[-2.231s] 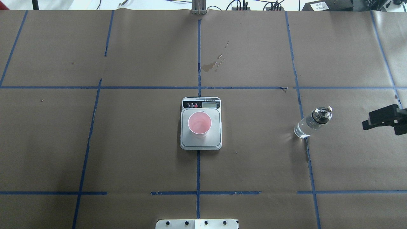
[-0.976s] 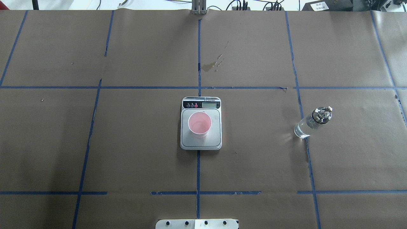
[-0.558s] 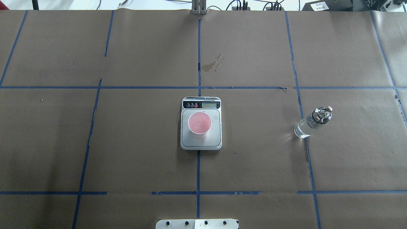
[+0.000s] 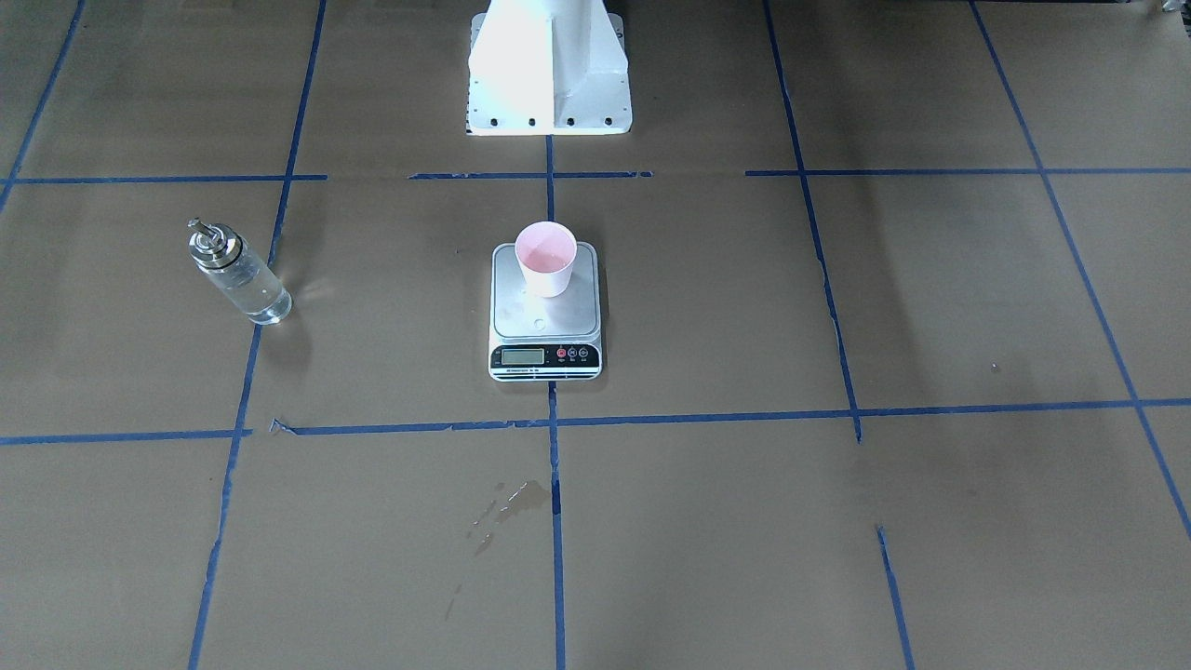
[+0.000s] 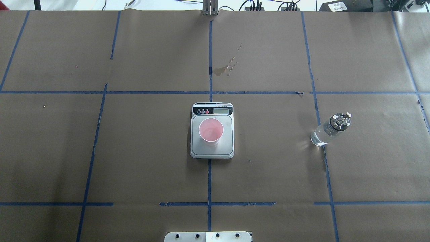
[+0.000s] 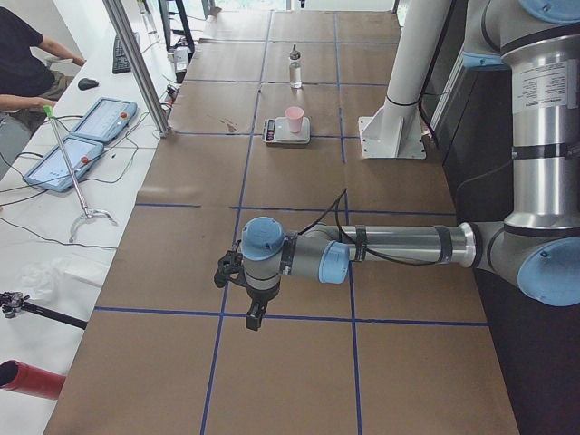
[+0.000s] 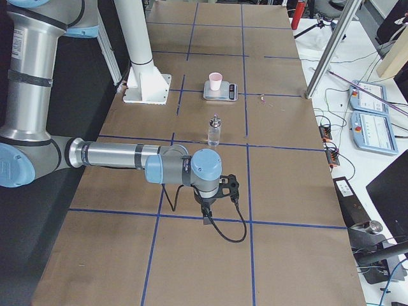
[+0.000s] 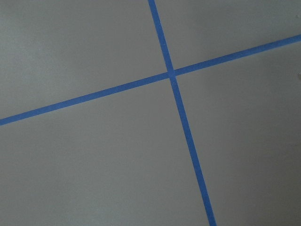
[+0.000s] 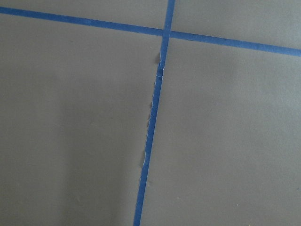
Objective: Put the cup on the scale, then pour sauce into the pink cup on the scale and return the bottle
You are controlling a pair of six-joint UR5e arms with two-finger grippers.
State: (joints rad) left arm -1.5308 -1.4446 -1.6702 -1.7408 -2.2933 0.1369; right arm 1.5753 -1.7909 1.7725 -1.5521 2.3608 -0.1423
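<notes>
The pink cup (image 5: pixel 211 131) stands upright on the steel platform of the scale (image 5: pixel 228 145), at the table's middle; the front-facing view shows the cup (image 4: pixel 546 256) and scale (image 4: pixel 521 321) the same way. The glass bottle (image 5: pixel 327 131) with clear sauce stands alone on the paper to the right, metal cap on. My left gripper (image 6: pixel 249 317) shows only in the exterior left view, far from the scale; I cannot tell if it is open or shut. My right gripper (image 7: pixel 207 217) shows only in the exterior right view, near of the bottle (image 7: pixel 214 131); its state is also unclear. Both wrist views show only paper and tape.
Brown paper with blue tape lines covers the table. A dried stain (image 5: pixel 223 69) lies beyond the scale. The white robot base (image 4: pixel 549 74) stands in front of the scale. A person (image 6: pixel 23 63) sits by the tablets (image 6: pixel 91 127) across the table.
The right gripper, at the overhead view's right edge 2.2 s ago, has left that view. Cup, scale and bottle have not moved.
</notes>
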